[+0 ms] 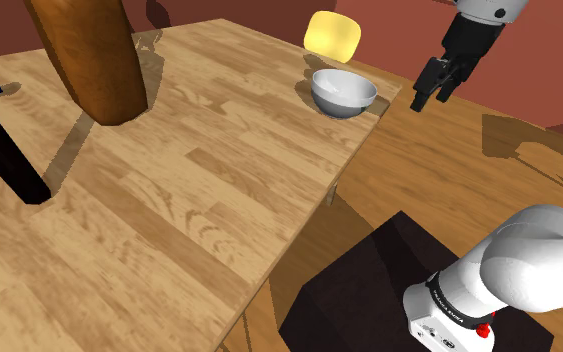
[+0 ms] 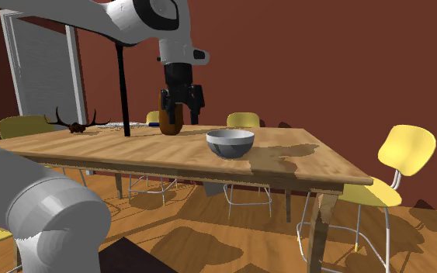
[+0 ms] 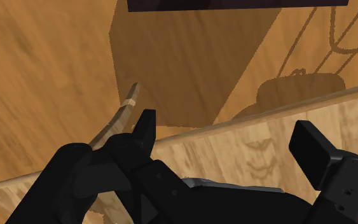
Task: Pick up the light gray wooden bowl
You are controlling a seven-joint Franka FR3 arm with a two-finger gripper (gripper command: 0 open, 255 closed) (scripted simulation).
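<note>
We see the bowl (image 1: 344,93) upright on the desk (image 1: 199,180) near its corner, in the upper middle of the shoulder frame, just below a yellow chair (image 1: 333,35). The claw (image 1: 429,98) hangs at upper right, past the desk's edge and apart from the bowl. Its fingers (image 3: 144,130) are spread wide, empty. In the wrist frame the desk's edge crosses between them.
</note>
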